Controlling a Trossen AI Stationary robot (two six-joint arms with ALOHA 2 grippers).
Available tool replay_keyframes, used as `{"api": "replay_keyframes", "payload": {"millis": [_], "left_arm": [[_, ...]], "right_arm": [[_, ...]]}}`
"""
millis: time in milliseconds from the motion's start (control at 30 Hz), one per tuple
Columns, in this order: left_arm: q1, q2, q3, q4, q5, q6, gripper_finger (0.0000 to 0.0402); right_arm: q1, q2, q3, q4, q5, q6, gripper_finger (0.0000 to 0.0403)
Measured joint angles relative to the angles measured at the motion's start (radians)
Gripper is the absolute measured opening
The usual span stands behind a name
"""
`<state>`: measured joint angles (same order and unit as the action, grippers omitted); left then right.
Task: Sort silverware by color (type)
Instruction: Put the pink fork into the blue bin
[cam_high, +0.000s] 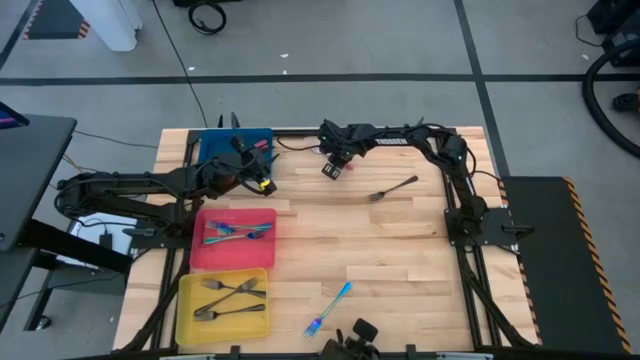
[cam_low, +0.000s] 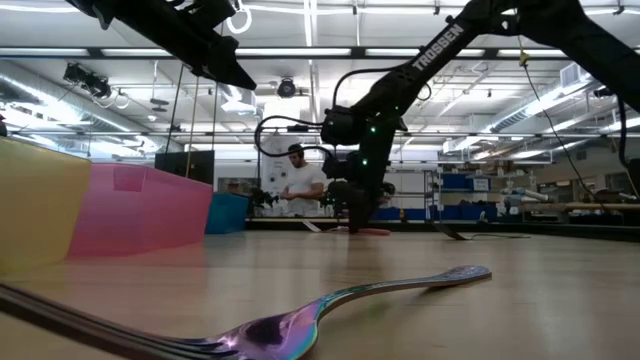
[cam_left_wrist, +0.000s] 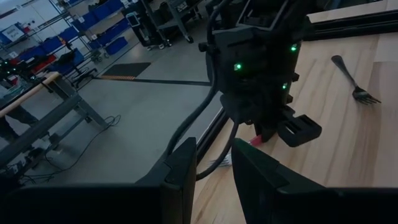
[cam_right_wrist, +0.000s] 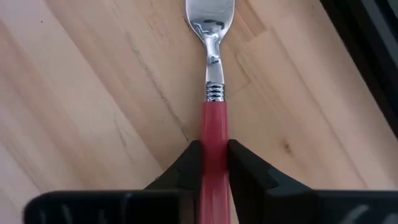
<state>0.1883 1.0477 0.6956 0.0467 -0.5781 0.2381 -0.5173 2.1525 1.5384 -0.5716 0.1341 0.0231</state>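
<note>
My right gripper (cam_high: 335, 166) is low over the table near its far edge, shut on a red-handled utensil (cam_right_wrist: 214, 93) with a shiny metal head. My left gripper (cam_high: 260, 180) hovers at the blue tray's (cam_high: 225, 145) near right corner, open and empty (cam_left_wrist: 214, 171). A dark grey fork (cam_high: 392, 188) lies flat on the wood right of my right gripper. A fork with a blue iridescent handle (cam_high: 328, 308) lies flat near the near edge. The red tray (cam_high: 200, 255) holds blue-handled pieces, and the yellow tray (cam_high: 190, 300) holds dark grey forks. My right gripper pinches the utensil's red handle (cam_right_wrist: 214, 134) between its two fingers, a little behind the ribbed metal collar. The handle runs along the fingers, and the metal head (cam_right_wrist: 211, 18) points away from them. The utensil sits low at the wood (cam_low: 372, 231); whether it rests there, I cannot tell.
The three trays stand in a column along the table's left side. Bare wood lies between the trays and the right arm's base (cam_high: 478, 222). A person (cam_low: 300, 190) stands in the room beyond the table's far edge.
</note>
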Motion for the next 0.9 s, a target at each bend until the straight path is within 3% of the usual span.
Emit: {"api": "replay_keyframes", "payload": {"millis": [533, 567, 633, 767, 900], "left_arm": [[0.0, 0.0, 0.0, -0.015, 0.0, 0.0, 0.0103], [0.0, 0.0, 0.0, -0.015, 0.0, 0.0, 0.0103], [0.0, 0.0, 0.0, -0.016, 0.0, 0.0, 0.0103], [0.0, 0.0, 0.0, -0.021, 0.0, -0.018, 0.0103], [0.0, 0.0, 0.0, -0.023, 0.0, -0.032, 0.0103]], "right_arm": [[0.002, -0.006, 0.158, -0.217, 0.035, -0.076, 0.0051], [0.006, -0.012, 0.172, -0.24, 0.044, -0.087, 0.0024], [0.014, -0.035, 0.197, -0.264, 0.069, -0.111, 0.0003], [0.037, -0.127, 0.214, -0.287, 0.13, -0.153, 0.0001], [0.041, -0.221, 0.217, -0.28, 0.089, -0.142, 0.0001]]}}
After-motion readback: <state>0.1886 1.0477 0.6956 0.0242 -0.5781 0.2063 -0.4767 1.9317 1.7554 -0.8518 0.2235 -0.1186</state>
